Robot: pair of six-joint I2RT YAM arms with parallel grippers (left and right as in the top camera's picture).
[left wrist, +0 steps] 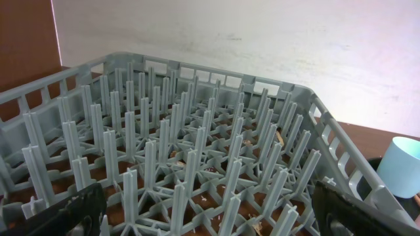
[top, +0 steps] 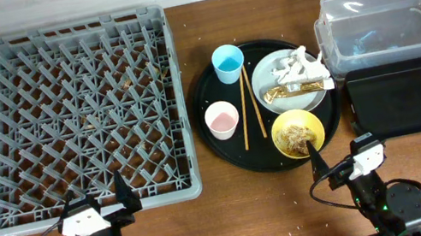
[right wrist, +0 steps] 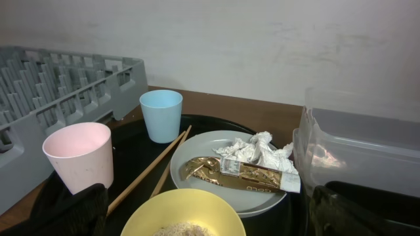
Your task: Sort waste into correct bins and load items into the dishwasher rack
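Observation:
The grey dishwasher rack point(top: 80, 115) fills the left of the table and holds no dishes; it also fills the left wrist view point(left wrist: 184, 151). A round black tray point(top: 214, 148) holds a light blue cup point(top: 228, 64), a pink cup point(top: 221, 119), wooden chopsticks point(top: 249, 107), a white plate point(top: 265, 73) with white napkins point(top: 301, 65) and a gold-brown wrapper point(top: 288, 91), and a yellow bowl point(top: 297, 133) of beige scraps. My left gripper point(top: 95, 209) is open and empty at the rack's near edge. My right gripper point(top: 346, 157) is open and empty just near the bowl point(right wrist: 184, 213).
A clear plastic tub point(top: 389, 21) stands at the back right, with a shallow black rectangular tray point(top: 407, 101) in front of it. A white wall lies behind the table. Small crumbs lie inside the rack.

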